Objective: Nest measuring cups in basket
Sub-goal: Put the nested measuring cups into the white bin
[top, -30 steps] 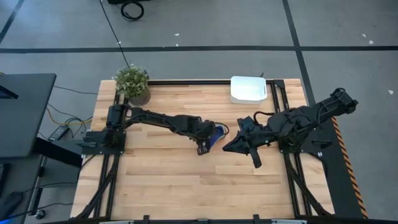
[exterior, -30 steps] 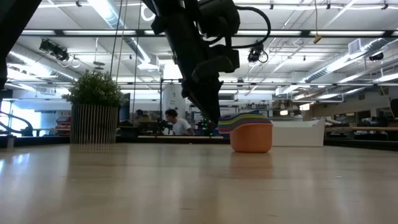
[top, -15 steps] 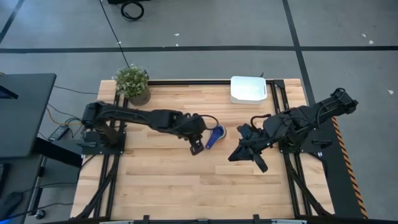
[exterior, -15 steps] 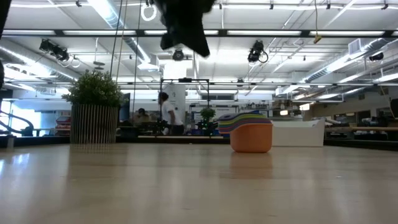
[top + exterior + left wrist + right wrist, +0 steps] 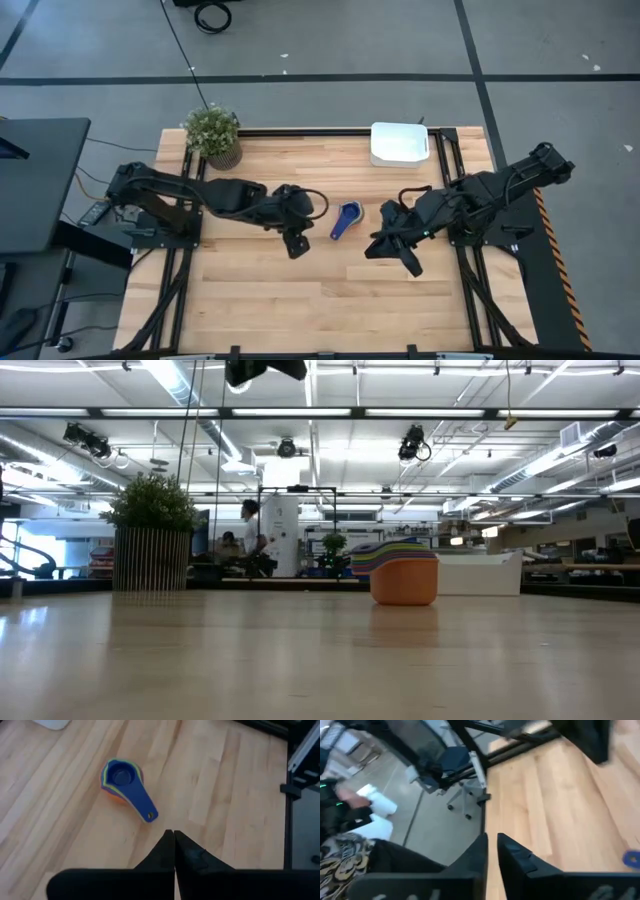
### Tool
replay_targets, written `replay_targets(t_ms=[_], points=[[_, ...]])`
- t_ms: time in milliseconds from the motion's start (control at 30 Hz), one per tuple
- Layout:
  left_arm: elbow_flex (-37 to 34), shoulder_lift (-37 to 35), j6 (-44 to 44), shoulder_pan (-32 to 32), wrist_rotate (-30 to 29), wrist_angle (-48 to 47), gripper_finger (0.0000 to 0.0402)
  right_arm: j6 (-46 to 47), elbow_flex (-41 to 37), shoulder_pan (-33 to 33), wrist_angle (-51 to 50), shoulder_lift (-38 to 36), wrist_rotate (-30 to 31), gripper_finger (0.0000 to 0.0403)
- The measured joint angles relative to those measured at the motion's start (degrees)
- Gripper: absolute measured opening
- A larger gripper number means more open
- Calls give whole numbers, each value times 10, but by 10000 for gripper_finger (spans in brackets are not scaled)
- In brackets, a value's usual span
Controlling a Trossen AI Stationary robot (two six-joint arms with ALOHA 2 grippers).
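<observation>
The measuring cups (image 5: pixel 347 218) stand nested in one stack at the table's middle. The orange cup is at the bottom, resting on the wood (image 5: pixel 404 582), and the dark blue cup is on top (image 5: pixel 122 776), with its handle pointing toward the near edge. The white basket (image 5: pixel 400 143) sits at the far edge, apart from the stack. My left gripper (image 5: pixel 295 245) hangs shut in the air, left of the stack and clear of it (image 5: pixel 173 837). My right gripper (image 5: pixel 372 247) hovers right of the stack, and a narrow gap shows between its fingertips (image 5: pixel 492 840). Neither gripper holds anything.
A potted plant (image 5: pixel 212 135) stands at the far left corner. Black frame rails (image 5: pixel 445 160) run along the table's left and right sides. Bare wood lies between the stack and the basket. A person (image 5: pixel 245 530) walks in the room beyond the table.
My left gripper has risen from beside the stack's handle and drawn back toward the table's left edge, leaving the low view almost entirely. The stack of cups has stayed where it was.
</observation>
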Motion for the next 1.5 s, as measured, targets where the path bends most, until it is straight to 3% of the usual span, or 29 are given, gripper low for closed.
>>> replay_targets(t_ms=[133, 333, 500, 733, 1067, 1333, 1500], points=[[0, -16, 0, -14, 0, -16, 2, 19, 0, 0, -16, 21, 7, 84], [0, -39, 2, -38, 0, -43, 2, -37, 0, 0, -60, 61, -22, 108], [0, -41, -2, -44, 1, -97, 2, -88, 0, 1, -66, 94, -23, 107], [0, -41, -28, -44, 0, -102, 2, -118, 0, -7, -70, 109, -23, 99], [0, -41, -28, -39, 0, -103, 2, -129, 0, -8, -70, 109, -38, 8], [0, -41, 2, -33, 14, -102, 8, -127, 0, -8, -70, 109, -59, 48], [0, -38, 2, -19, 47, -102, 52, -128, 0, -8, -70, 109, -59, 65]])
